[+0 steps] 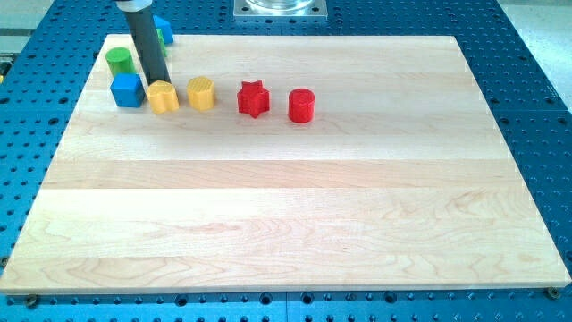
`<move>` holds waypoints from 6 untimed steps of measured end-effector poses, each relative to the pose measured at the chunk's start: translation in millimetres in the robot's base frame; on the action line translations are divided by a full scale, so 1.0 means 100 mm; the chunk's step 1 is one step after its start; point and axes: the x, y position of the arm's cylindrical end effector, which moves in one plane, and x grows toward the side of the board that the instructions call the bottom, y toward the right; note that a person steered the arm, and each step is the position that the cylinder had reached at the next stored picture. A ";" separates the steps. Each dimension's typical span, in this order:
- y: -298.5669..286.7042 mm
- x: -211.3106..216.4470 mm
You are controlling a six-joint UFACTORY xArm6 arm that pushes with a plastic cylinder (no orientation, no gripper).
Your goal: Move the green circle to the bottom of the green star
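The green circle (119,61) stands near the board's top-left corner. A green block, probably the green star (160,38), shows only as a sliver at the rod's right edge, near the view's top; the rod hides most of it. My tip (157,82) rests on the board right of the green circle, just above a yellow block (162,97) and to the upper right of the blue cube (127,90). It is apart from the green circle.
A blue block (165,29) lies beside the hidden green one at the board's top edge. A second yellow block (201,92), a red star (253,98) and a red cylinder (301,105) form a row to the right. The wooden board (286,206) lies on a blue perforated table.
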 end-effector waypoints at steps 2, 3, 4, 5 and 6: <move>-0.56 -0.07; -1.16 -0.07; -1.21 -0.11; -1.08 -0.36; -1.12 -0.51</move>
